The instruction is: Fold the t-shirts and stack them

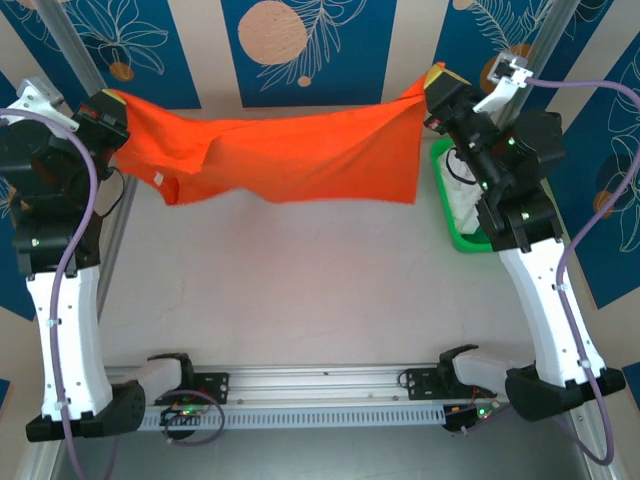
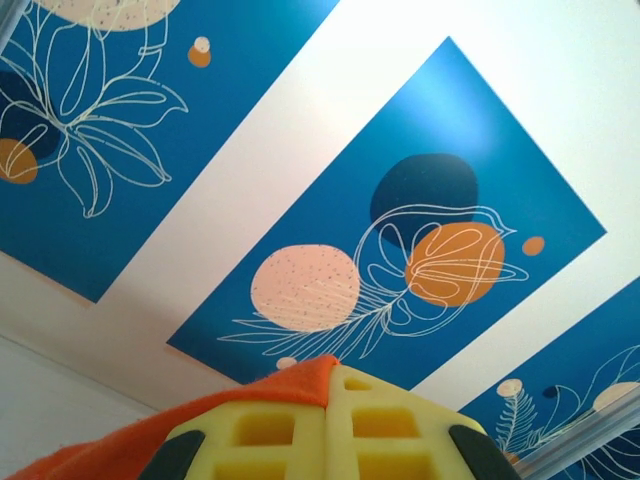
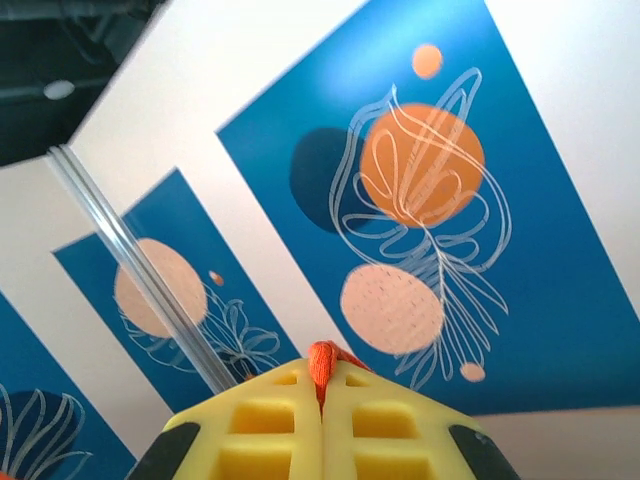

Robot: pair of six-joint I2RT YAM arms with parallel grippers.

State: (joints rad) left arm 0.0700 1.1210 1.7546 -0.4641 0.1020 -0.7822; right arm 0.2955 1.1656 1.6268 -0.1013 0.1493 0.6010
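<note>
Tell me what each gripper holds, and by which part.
Both hold the bright orange-red cloth t-shirt, hanging stretched between them. The left gripper pinches one upper corner, the right gripper the opposite upper corner.

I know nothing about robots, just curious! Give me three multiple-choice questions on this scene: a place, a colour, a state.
1. Where does the green tray sit?
A. right side of the table
B. table's middle
C. left side

2. What colour is the lifted t-shirt?
A. white
B. orange-red
C. blue

3. How is the t-shirt held?
A. folded flat
B. stretched in the air by two ends
C. dangling from one end

Answers: 1 A, it lies by the right arm; 2 B, plain orange-red cloth; 3 B, the left gripper and right gripper are each shut on an end.
</note>
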